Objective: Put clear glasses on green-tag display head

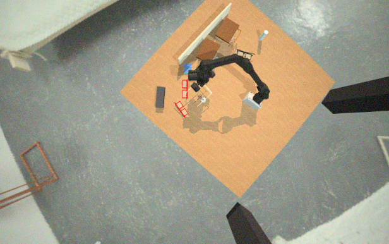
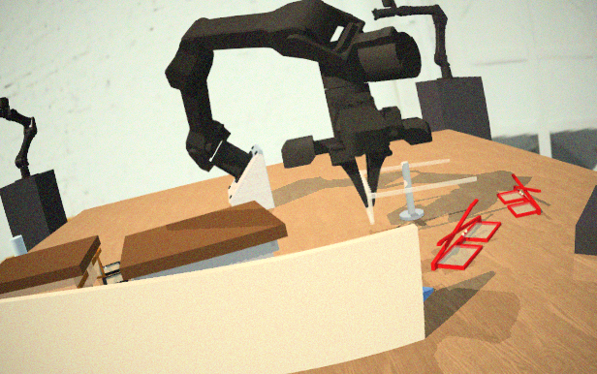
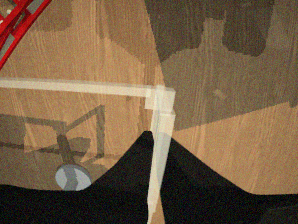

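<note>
The clear glasses [image 1: 208, 89] [image 2: 451, 183] [image 3: 75, 86] are pale and see-through. My gripper [image 2: 370, 203] [image 3: 153, 138] is shut on them at one side of their front frame and holds them above the table. Their temples stretch sideways, to the right in the exterior view, on either side of a thin grey post [image 1: 203, 100] [image 2: 410, 204] [image 3: 73, 178] with a round foot. Whether they touch the post is unclear. No display head or green tag can be made out; two brown-topped boxes [image 1: 227, 30] [image 1: 208, 50] [image 2: 204, 237] [image 2: 48, 264] may hide them.
A long cream wall [image 1: 205, 33] [image 2: 242, 310] runs in front of the boxes in the exterior view. Two red glasses [image 1: 187, 88] [image 1: 180, 109] lie near the post. Dark glasses [image 1: 244, 51] lie near the boxes. A blue block [image 1: 187, 68], a dark box [image 1: 160, 97] and another post [image 1: 263, 35] are around.
</note>
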`<state>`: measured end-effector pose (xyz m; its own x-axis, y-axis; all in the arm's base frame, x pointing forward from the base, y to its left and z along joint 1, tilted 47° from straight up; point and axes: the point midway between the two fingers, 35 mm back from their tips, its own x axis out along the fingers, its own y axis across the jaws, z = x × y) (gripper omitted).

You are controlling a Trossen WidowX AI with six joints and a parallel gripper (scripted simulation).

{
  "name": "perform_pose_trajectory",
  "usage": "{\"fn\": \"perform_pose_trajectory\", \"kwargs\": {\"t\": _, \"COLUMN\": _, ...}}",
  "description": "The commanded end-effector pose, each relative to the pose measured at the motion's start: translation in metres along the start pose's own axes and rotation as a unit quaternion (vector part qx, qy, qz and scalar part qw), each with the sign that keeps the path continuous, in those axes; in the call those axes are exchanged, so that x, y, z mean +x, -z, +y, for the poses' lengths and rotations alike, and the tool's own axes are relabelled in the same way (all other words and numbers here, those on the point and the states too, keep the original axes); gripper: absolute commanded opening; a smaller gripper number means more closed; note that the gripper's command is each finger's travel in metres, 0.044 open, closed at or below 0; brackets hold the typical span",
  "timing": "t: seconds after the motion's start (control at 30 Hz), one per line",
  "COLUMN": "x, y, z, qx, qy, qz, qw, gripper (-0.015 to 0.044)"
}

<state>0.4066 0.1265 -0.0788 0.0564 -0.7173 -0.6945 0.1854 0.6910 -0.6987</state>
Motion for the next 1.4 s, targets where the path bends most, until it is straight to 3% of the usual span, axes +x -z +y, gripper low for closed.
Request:
{"fn": "perform_pose_trajectory", "kwargs": {"t": 0.0, "x": -0.001, "y": -0.001, "z": 0.000, "qx": 0.000, "qy": 0.000, "qz": -0.003, "qw": 1.000, "gripper": 0.0000}}
{"fn": "perform_pose_trajectory", "kwargs": {"t": 0.57, "x": -0.004, "y": 0.004, "z": 0.000, "qx": 0.000, "qy": 0.000, "qz": -0.003, "qw": 1.000, "gripper": 0.0000}}
{"fn": "perform_pose_trajectory", "kwargs": {"t": 1.07, "x": -0.062, "y": 0.012, "z": 0.000, "qx": 0.001, "qy": -0.001, "qz": -0.002, "qw": 1.000, "gripper": 0.0000}}
{"fn": "perform_pose_trajectory", "kwargs": {"t": 1.37, "x": -0.085, "y": 0.035, "z": -0.002, "qx": 0.082, "qy": 0.001, "qz": -0.032, "qw": 0.996, "gripper": 0.0000}}
